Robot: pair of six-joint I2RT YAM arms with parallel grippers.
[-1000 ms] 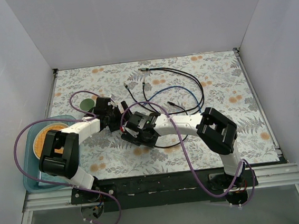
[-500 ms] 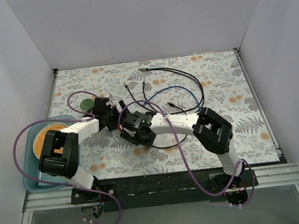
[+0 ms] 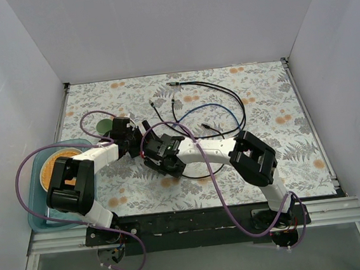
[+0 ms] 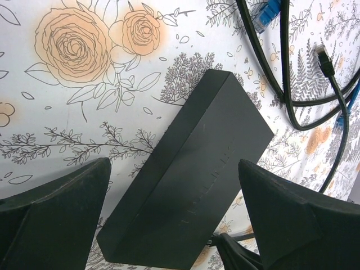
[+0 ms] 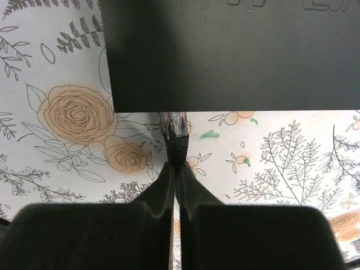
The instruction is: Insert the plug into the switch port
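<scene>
The switch is a flat dark grey box [image 4: 191, 180] lying on the flowered table; its sockets do not show. My left gripper [image 4: 173, 169] is open, with a finger on each side of the box. In the right wrist view the box [image 5: 225, 56] fills the top. My right gripper [image 5: 175, 166] is shut on the black boot of the plug [image 5: 178, 138]. The plug's clear tip touches the box's near edge. In the top view the left gripper [image 3: 134, 138] and the right gripper [image 3: 158, 151] meet at the table's left middle and hide the box.
Loose black and blue cables [image 3: 209, 106] lie behind the grippers; their ends also show in the left wrist view [image 4: 287, 67]. A teal tray [image 3: 37, 206] with an orange plate is at the left edge. A green disc [image 3: 106, 125] lies near the left gripper. Walls enclose the table.
My right arm has moved only very slightly left toward the left gripper and the box, carrying the plug. The left arm has hardly moved.
</scene>
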